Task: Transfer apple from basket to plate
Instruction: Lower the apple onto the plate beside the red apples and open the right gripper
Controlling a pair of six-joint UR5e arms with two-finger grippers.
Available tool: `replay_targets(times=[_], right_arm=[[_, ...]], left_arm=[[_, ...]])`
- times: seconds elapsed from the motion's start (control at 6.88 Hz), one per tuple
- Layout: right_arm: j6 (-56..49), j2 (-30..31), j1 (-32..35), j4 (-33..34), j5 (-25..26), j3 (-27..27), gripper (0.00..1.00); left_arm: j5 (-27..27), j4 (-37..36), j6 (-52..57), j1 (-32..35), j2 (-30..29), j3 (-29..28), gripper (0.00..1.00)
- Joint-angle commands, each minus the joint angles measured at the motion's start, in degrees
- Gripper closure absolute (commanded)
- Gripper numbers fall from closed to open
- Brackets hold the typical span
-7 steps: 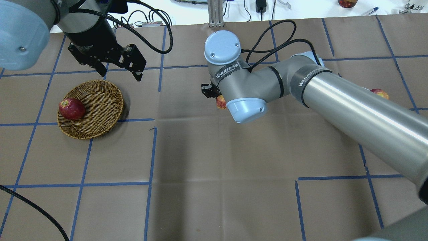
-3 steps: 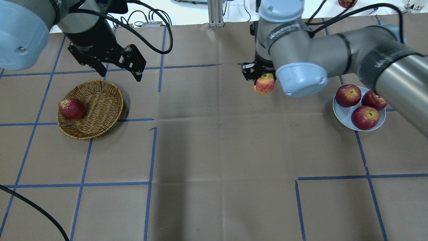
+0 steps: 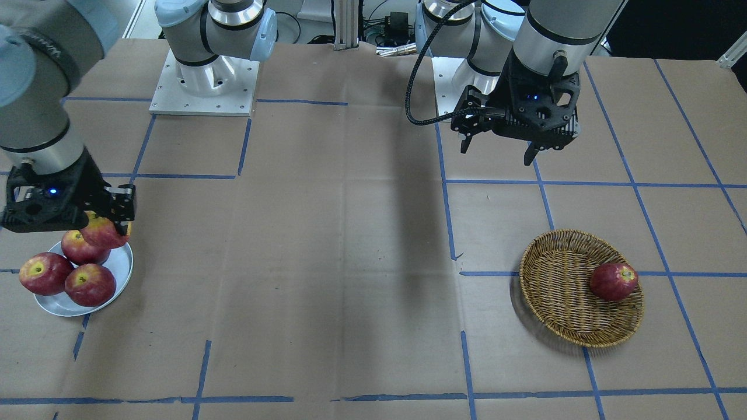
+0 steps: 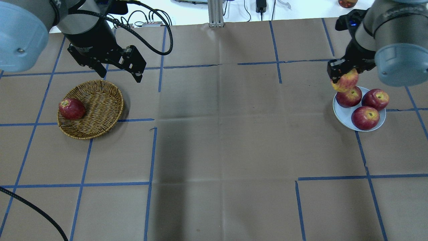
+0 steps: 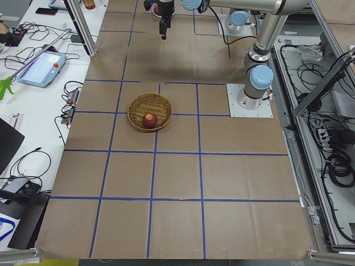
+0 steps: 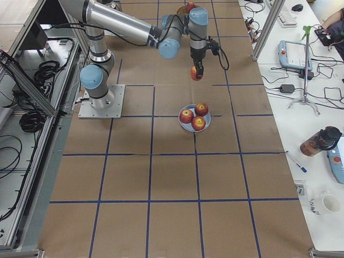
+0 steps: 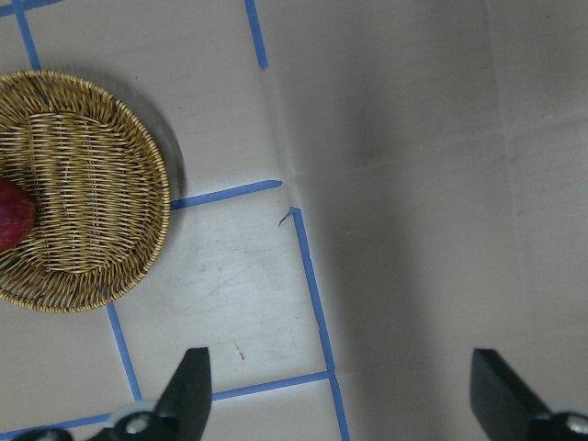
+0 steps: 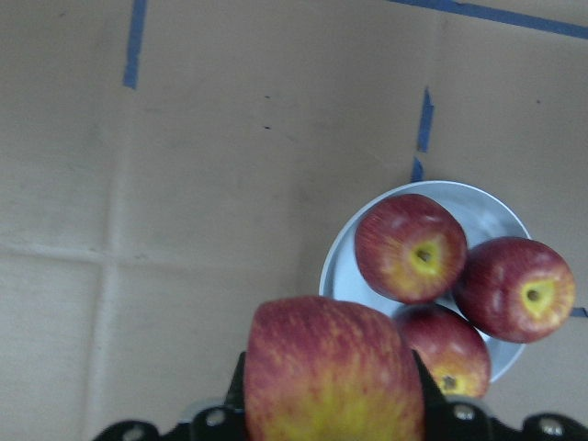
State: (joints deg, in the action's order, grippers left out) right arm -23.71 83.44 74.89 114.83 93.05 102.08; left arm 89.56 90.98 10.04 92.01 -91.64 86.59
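Note:
The yellow-blushed apple [image 4: 344, 81] hangs in my right gripper [image 4: 343, 76], which is shut on it above the far left edge of the pale grey-blue plate [image 4: 338, 112]. In the right wrist view the apple [image 8: 331, 372] fills the lower middle, with the plate [image 8: 478, 195] above and to the right. It also shows in the front view [image 3: 105, 232] over the plate [image 3: 121, 265]. The wicker basket [image 4: 97, 107] holds one dark red apple [image 4: 71, 108]. My left gripper [image 4: 119, 74] is open and empty, above the table just beyond the basket.
Three red apples [image 4: 365, 117] fill most of the plate. A brown jar stands on the white bench beyond the table. A black cable [image 4: 30, 204] crosses the near left corner. Blue tape lines grid the brown paper.
My right arm swung right and lifted, carrying the apple from the table's middle to above the plate's edge. The left arm, basket and dark apple have not moved.

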Motion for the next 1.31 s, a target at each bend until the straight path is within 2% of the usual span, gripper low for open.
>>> replay_targets(times=[0.0,0.44,1.16], right_arm=[[-12.72,-0.91,-10.69,3.53,-4.25,2.41,0.44],[-16.90,-6.44,-12.93,9.79,-4.45,3.30,0.44],[-16.81,-10.14,-12.84,10.77,-4.54,3.38,0.43]], left_arm=[[0.00,0.16,0.15,0.01,0.58,0.15,0.01],[-0.09,-0.01,0.07,0.01,-0.21,0.07,0.01],[-0.09,-0.01,0.07,0.01,-0.47,0.07,0.01]])
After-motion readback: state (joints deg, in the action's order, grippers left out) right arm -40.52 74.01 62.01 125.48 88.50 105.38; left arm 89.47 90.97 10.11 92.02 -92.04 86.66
